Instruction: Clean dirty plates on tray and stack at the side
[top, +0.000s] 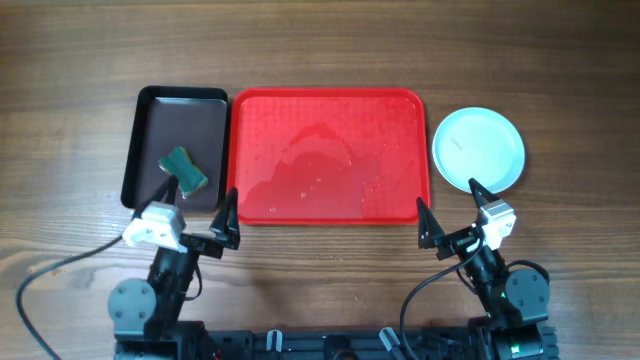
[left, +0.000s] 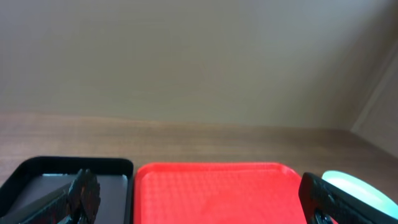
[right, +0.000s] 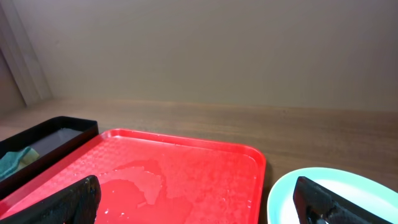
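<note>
1. The red tray (top: 390, 120) lies in the middle of the table (top: 320, 45), with its long sides running left to right.
2. A thin wet film (top: 300, 170) covers the tray's near left part. It glistens in the right wrist view.
3. A pale turquoise plate (top: 478, 150) sits on the table just beside the tray's right edge, apart from it. Its face looks clean. I cannot tell whether other plates lie under it.
4. A black tray (top: 185, 120) lies close along the red tray's left side. A green sponge (top: 183, 170) rests in its near half.
5. The left tool (top: 197, 205) is spread wide and holds nothing. One finger is over the black tray's near edge, and the other is by the red tray's near left corner.
6. The right tool (top: 452, 205) is also spread wide and empty. One finger is at the red tray's near right corner, and the other is by the plate's near rim.
7. Both arms stand at the near side of the table, pointing away over it.
</note>
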